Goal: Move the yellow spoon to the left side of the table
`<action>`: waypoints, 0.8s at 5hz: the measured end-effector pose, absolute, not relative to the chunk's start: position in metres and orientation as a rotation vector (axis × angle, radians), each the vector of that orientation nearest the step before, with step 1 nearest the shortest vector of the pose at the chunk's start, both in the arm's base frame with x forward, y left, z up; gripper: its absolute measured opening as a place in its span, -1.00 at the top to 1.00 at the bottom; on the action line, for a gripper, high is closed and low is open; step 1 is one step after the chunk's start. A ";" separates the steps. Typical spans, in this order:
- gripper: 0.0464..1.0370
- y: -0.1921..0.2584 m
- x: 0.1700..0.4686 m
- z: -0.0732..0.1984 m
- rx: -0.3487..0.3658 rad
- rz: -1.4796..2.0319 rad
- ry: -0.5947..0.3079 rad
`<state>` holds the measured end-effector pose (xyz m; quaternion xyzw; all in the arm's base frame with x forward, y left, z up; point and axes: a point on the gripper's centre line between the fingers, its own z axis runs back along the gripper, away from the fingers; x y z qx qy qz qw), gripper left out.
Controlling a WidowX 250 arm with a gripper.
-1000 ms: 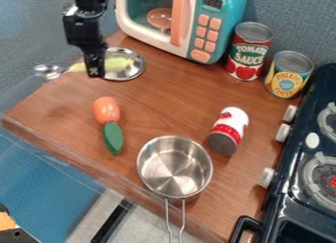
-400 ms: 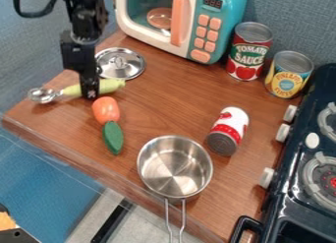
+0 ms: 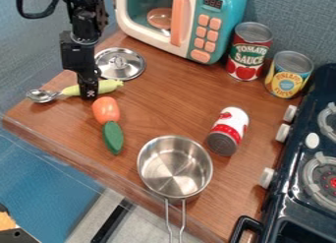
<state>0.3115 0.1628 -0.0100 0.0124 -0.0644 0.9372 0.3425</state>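
Observation:
The black gripper (image 3: 88, 93) hangs low over the left part of the wooden table (image 3: 154, 99), in front of the yellow spoon's handle. The spoon (image 3: 108, 86) has a pale yellow-green handle pointing right and a metal bowl at its left end, near the table's left edge. The gripper hides a middle stretch of the handle, and whether its fingers are closed on it is not visible.
Behind the spoon is a round metal lid (image 3: 120, 63). An orange vegetable (image 3: 105, 110) and a green one (image 3: 113, 137) lie just in front. A steel pot (image 3: 175, 166), a tipped can (image 3: 228, 131), two upright cans, a microwave (image 3: 183, 20) and a stove (image 3: 315, 173) stand farther off.
From over the lid, the gripper and spoon have come forward toward the orange vegetable, uncovering the lid. Since the second frame they have barely shifted; the spoon sits very slightly farther left.

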 end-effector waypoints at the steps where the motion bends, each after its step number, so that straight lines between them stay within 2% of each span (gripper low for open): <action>1: -0.92 0.161 0.307 -0.010 0.039 2.431 -0.139; 2: -0.93 0.160 0.304 0.007 0.035 2.422 -0.154; 3: -0.93 0.153 0.306 0.039 -0.034 2.388 -0.135; 4: -0.93 0.164 0.294 0.055 -0.208 2.491 -0.057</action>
